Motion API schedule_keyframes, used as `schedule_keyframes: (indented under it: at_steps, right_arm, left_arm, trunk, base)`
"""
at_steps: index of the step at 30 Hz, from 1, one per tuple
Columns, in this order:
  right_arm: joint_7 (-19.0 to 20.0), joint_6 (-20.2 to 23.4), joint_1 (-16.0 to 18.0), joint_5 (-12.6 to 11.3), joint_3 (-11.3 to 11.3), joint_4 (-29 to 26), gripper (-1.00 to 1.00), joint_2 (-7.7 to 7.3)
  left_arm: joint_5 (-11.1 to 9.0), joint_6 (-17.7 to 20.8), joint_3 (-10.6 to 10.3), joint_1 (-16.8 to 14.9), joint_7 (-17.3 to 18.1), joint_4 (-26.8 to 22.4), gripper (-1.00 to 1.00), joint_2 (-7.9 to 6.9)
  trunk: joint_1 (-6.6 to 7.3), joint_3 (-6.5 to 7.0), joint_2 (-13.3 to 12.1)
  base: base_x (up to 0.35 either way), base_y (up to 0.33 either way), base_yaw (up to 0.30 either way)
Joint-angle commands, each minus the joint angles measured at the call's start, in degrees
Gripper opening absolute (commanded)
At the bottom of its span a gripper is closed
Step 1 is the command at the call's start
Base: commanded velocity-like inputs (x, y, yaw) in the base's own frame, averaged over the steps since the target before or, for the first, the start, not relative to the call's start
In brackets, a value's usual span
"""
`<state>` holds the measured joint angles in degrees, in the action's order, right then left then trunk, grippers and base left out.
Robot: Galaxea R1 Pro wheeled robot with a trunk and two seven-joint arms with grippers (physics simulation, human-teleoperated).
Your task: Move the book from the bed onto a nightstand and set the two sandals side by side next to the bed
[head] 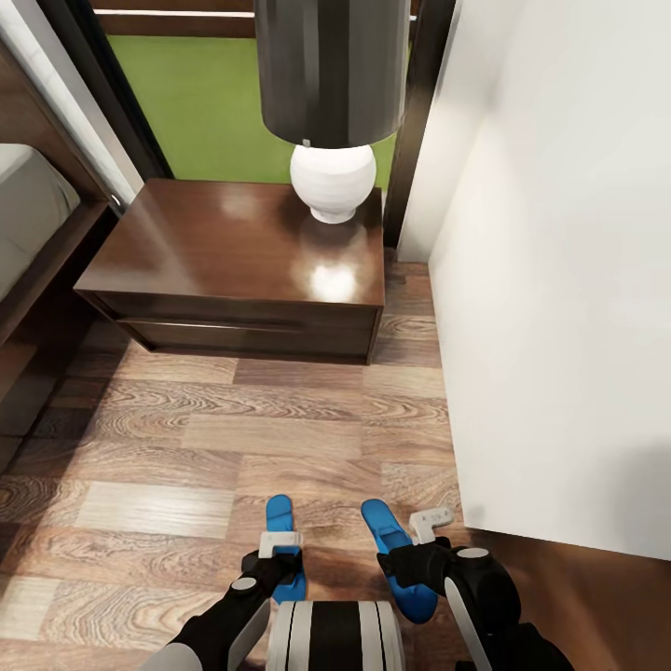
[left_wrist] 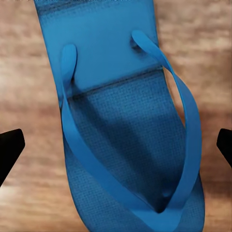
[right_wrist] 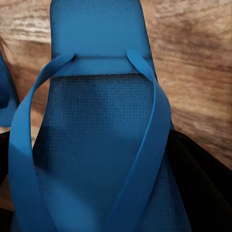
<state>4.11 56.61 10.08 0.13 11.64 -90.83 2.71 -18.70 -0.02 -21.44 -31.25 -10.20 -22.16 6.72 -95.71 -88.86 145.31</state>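
Overhead, both claws meet sandals; wrist views show left claw (left_wrist: 116, 145) released, right claw (right_wrist: 96, 193) grasping its sandal (right_wrist: 96, 121).

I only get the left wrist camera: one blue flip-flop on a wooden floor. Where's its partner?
Observer: The other sandal is just to its right, toes pointing the same way, at the right gripper.
Visitor: What's in front of them?
Observer: A dark nightstand against the window wall, with a white lamp on it.
Visitor: And the bed?
Observer: The bed is right beside the nightstand, on its left.
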Motion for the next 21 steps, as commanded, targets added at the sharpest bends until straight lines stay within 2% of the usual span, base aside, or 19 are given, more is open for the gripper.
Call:
schedule_keyframes:
  at_steps: [1,10,14,21]
  right_arm:
    - [0.2,0.3,0.0,0.0,0.0,0.0,-1.0,0.02]
    - [0.1,0.2,0.0,0.0,-0.1,0.0,-1.0,0.02]
    - [0.1,-2.1,0.0,0.0,-0.1,0.0,-1.0,0.02]
    - [0.1,-3.2,-0.1,0.1,-0.2,0.0,-1.0,0.02]
  left_arm:
    - [-0.5,0.0,-0.5,0.0,-0.4,0.0,1.0,-0.04]
    - [-0.5,-0.1,-0.5,0.0,-0.4,-0.1,1.0,-0.04]
    - [-0.4,-0.7,-0.5,0.0,-0.4,-0.1,1.0,-0.05]
    - [-0.4,-0.9,-0.5,0.0,-0.4,-0.1,1.0,-0.04]
  trunk:
    - [0.01,-0.03,0.0]
    - [0.01,-0.03,0.0]
    - [0.01,-0.03,0.0]
    - [0.01,-0.03,0.0]
  base:
    - [0.0,0.0,0.0]
    - [0.0,0.0,0.0]
    - [0.0,0.0,0.0]
    - [0.0,0.0,0.0]
